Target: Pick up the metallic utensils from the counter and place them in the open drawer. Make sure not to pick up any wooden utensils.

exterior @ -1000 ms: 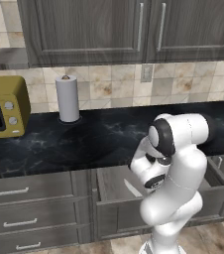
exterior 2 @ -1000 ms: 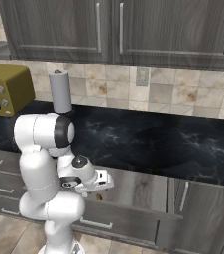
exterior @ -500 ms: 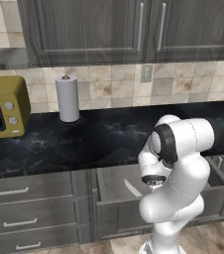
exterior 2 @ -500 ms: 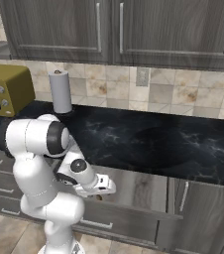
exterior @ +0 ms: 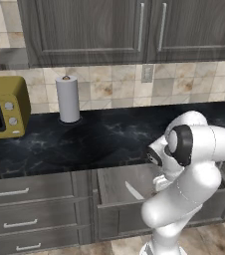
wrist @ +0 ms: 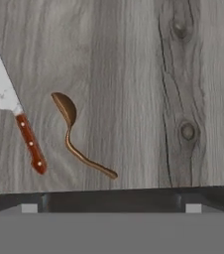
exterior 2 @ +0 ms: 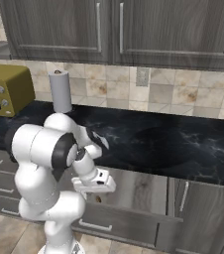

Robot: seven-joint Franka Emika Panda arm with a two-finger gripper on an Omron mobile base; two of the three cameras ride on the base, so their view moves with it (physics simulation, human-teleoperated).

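Grey-brown wood grain showed under the hand as it hung over the open drawer (exterior: 115,188)!

Down on the drawer floor lay a knife (wrist: 11,106) with a silvery blade and a reddish riveted handle, and just beside it, apart, a small brown spoon (wrist: 74,130) with a curved handle. From the left base view the pale blade poked out beside the arm inside the drawer. The gripper (exterior 2: 95,183) sat low over the drawer below the counter (exterior 2: 183,144); whether its fingers were spread or closed could not be told. A paper towel roll (exterior: 67,98) and a yellow microwave (exterior: 4,107) stood on the counter.
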